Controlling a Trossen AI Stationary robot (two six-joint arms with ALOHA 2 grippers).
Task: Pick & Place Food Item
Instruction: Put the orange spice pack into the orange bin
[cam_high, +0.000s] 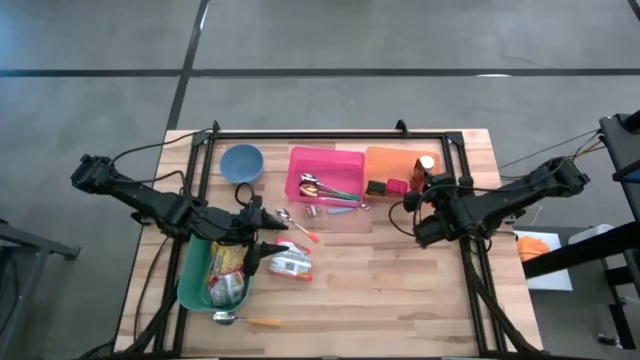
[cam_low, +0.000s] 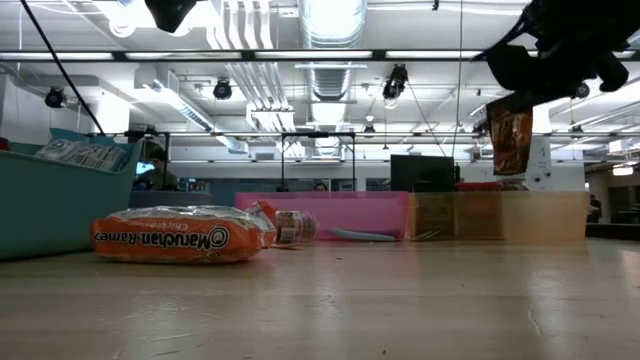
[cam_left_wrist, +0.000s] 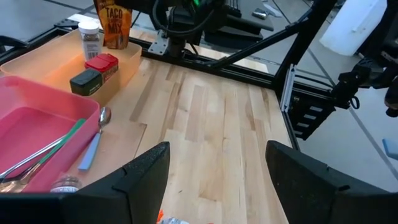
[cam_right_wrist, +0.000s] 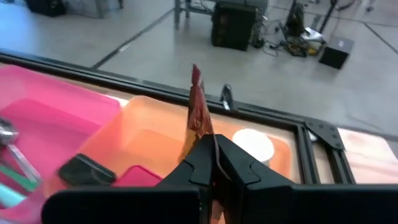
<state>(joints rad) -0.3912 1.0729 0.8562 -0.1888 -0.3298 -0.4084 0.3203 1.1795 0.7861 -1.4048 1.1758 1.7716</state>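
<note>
A brown taco mix packet (cam_low: 510, 135) hangs above the orange tray (cam_high: 395, 160) at the table's far right, with my right gripper (cam_right_wrist: 214, 165) shut on it. The tray holds a white-lidded jar (cam_right_wrist: 254, 144), a red box (cam_left_wrist: 101, 63) and a black box (cam_left_wrist: 85, 79). A ramen packet (cam_low: 180, 240) lies flat on the wood next to the teal bin (cam_high: 195, 290). My left gripper (cam_left_wrist: 217, 180) stands open above the table between that bin and the pink bin (cam_high: 325, 172), with nothing between its fingers. My right gripper pinches the taco mix packet between its two fingers, on its flat faces near one end (cam_right_wrist: 200, 134). The fingers slant down from the table's right side. The packet hangs upright below the gripper (cam_low: 545, 60), clear of the tray.
The pink bin holds spoons and other utensils (cam_left_wrist: 43, 152). A blue bowl (cam_high: 242, 162) stands at the far left, food packets (cam_high: 225, 275) sit in the teal bin, and a spoon (cam_high: 240, 320) lies near the front edge. Bare wood (cam_high: 400, 290) spreads over the near right.
</note>
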